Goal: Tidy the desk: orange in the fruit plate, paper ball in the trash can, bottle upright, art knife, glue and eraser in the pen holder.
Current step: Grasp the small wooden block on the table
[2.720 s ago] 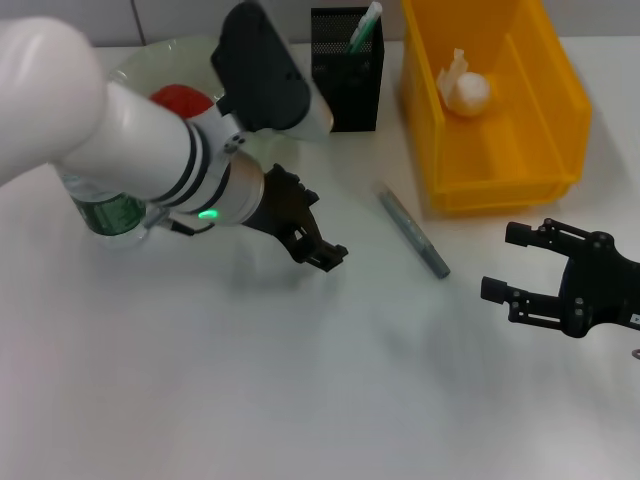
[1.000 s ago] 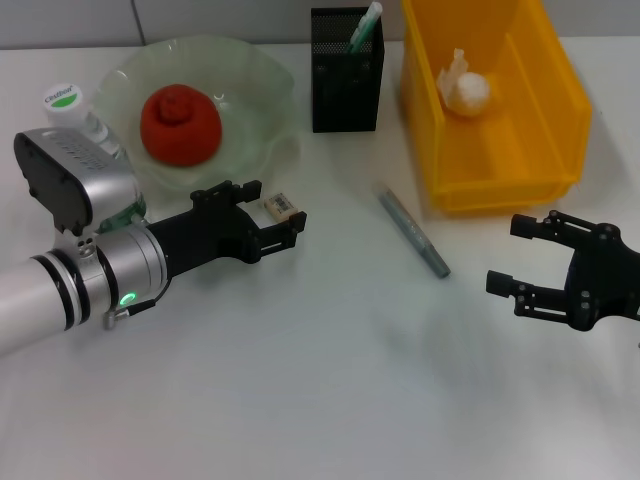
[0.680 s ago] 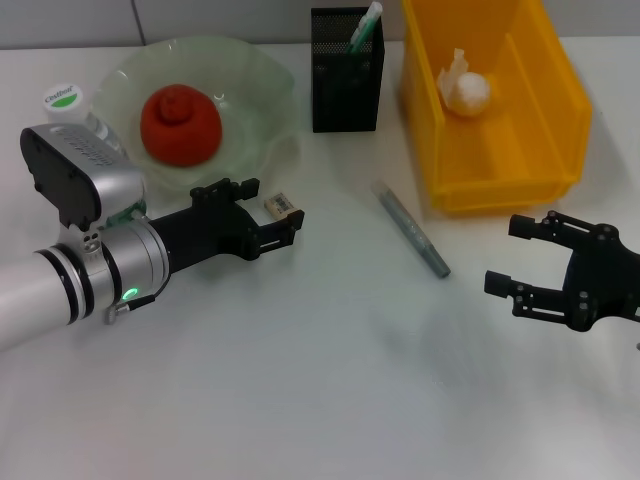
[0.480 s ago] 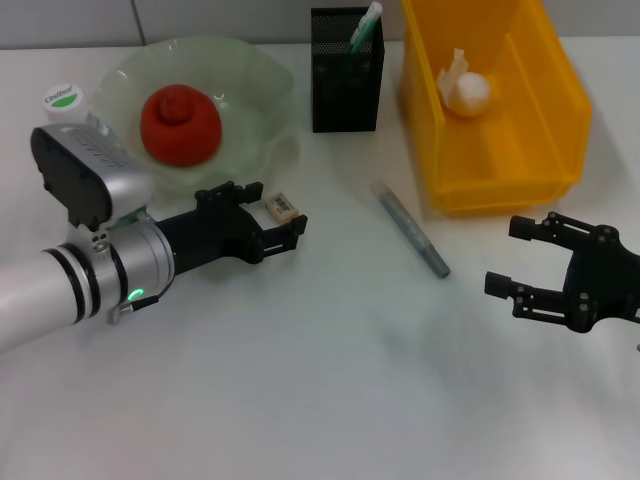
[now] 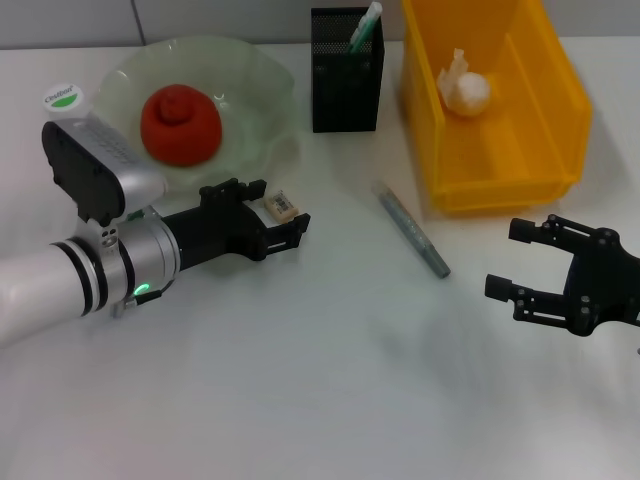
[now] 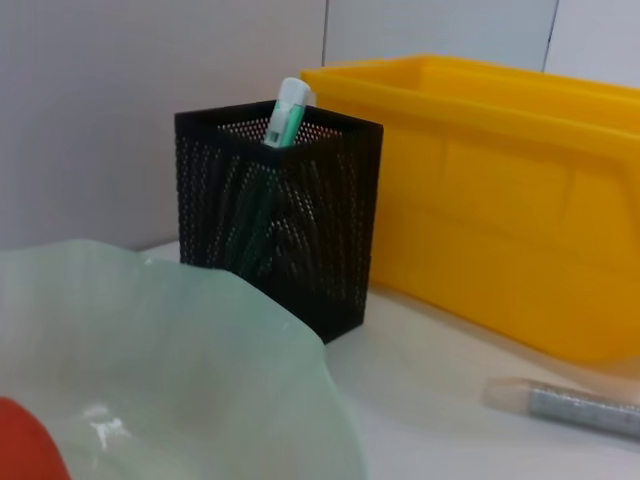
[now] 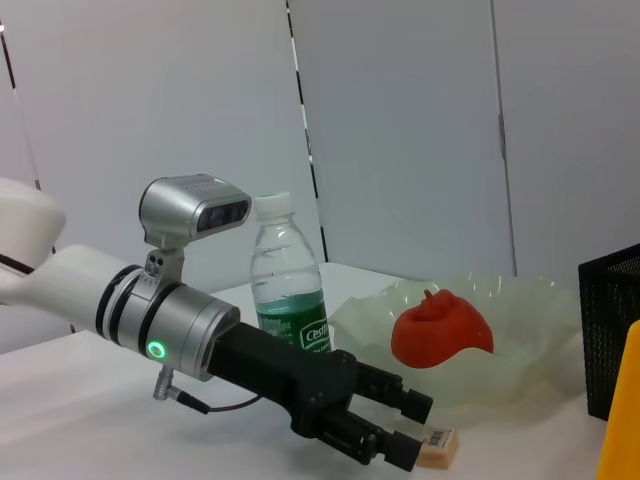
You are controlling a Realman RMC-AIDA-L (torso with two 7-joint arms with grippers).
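My left gripper (image 5: 279,211) is open, low over the table in front of the plate, with the small tan eraser (image 5: 283,205) between its fingers; both show in the right wrist view: gripper (image 7: 410,434), eraser (image 7: 436,447). The orange (image 5: 180,122) lies in the pale green fruit plate (image 5: 255,75). The bottle (image 5: 62,100) stands upright behind my left arm. The grey art knife (image 5: 412,230) lies on the table. A green-white glue stick (image 5: 365,25) stands in the black mesh pen holder (image 5: 345,85). The paper ball (image 5: 466,90) lies in the yellow bin (image 5: 560,120). My right gripper (image 5: 503,260) is open and empty at the right.
The left wrist view shows the pen holder (image 6: 290,220), the yellow bin (image 6: 500,180), the knife (image 6: 570,405) and the plate's rim (image 6: 200,350). White table surface lies in front of both grippers.
My left arm swung back from mid-table to the plate's front and edged forward until the eraser sits between its open fingers. The right arm has barely moved.
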